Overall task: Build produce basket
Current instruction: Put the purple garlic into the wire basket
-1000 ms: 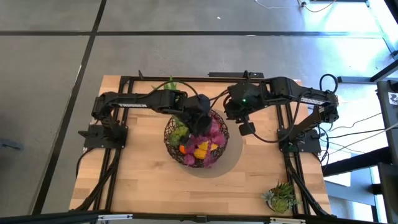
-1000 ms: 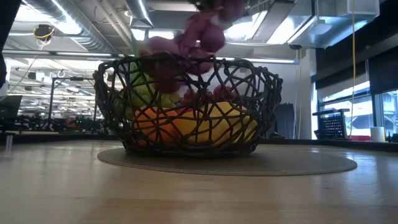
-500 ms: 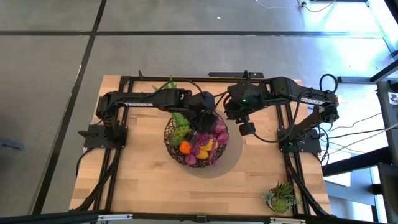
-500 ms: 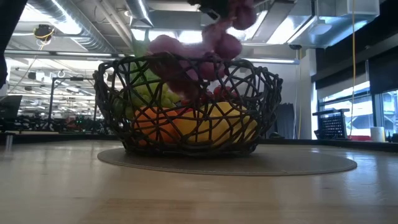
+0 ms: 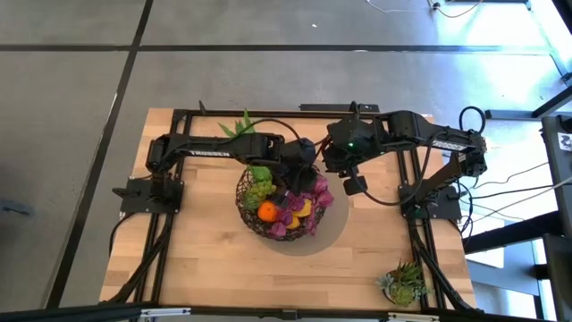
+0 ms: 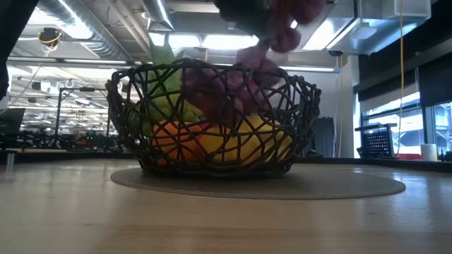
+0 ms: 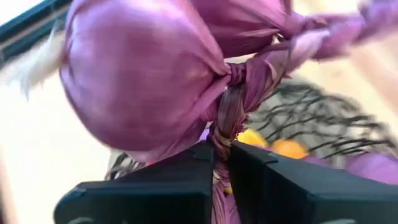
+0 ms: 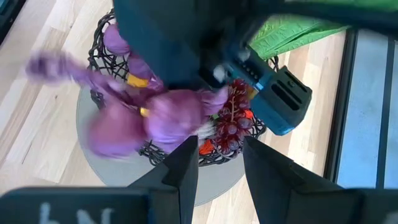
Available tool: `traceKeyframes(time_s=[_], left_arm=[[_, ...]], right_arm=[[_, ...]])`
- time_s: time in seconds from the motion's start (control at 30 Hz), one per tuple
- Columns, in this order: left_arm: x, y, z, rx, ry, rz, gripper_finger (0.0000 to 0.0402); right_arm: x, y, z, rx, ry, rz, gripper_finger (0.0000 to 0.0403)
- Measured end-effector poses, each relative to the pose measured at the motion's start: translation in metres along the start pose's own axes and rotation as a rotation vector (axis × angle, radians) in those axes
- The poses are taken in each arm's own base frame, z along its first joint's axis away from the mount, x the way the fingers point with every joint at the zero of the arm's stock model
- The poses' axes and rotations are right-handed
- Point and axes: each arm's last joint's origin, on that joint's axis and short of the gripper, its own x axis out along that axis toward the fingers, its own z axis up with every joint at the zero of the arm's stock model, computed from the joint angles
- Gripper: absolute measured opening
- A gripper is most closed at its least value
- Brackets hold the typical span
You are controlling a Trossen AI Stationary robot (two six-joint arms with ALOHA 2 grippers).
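The purple bunch [image 7: 149, 81] is pinched at its knotted neck by the left gripper [image 7: 221, 163], fingers clamped tight, directly over the basket [image 5: 250, 207]. The bulbs are hung below; the right gripper [image 8: 217, 158] is held half-open, empty, alongside.

The left arm extends from the left of the high view toward centre frame. The left gripper [image 7: 221, 163] is clamped on a knotted stem. The right arm reaches in from the right, its right gripper [image 8: 217, 163] parted and holding nothing, just right of centre.
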Motion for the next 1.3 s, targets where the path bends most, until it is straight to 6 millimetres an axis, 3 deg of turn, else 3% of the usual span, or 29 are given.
traceKeyframes(time_s=[0.23,0.63,0.93,1.3], left_arm=[[0.007,0.0,-0.001,-0.041,0.08,0.141,0.0049],[0.007,0.0,-0.001,-0.013,0.086,0.146,0.0097],[0.004,-0.002,0.001,-0.016,0.084,0.154,0.0102],[-0.009,-0.003,0.003,-0.059,0.072,0.189,0.0102]], right_arm=[[0.0,0.0,0.0,0.0,0.002,0.001,0.012],[0.0,0.0,0.0,-0.003,0.002,0.003,0.012],[-0.001,0.0,0.0,-0.003,-0.001,0.002,0.012],[-0.02,0.001,-0.005,0.001,-0.058,-0.021,0.012]])
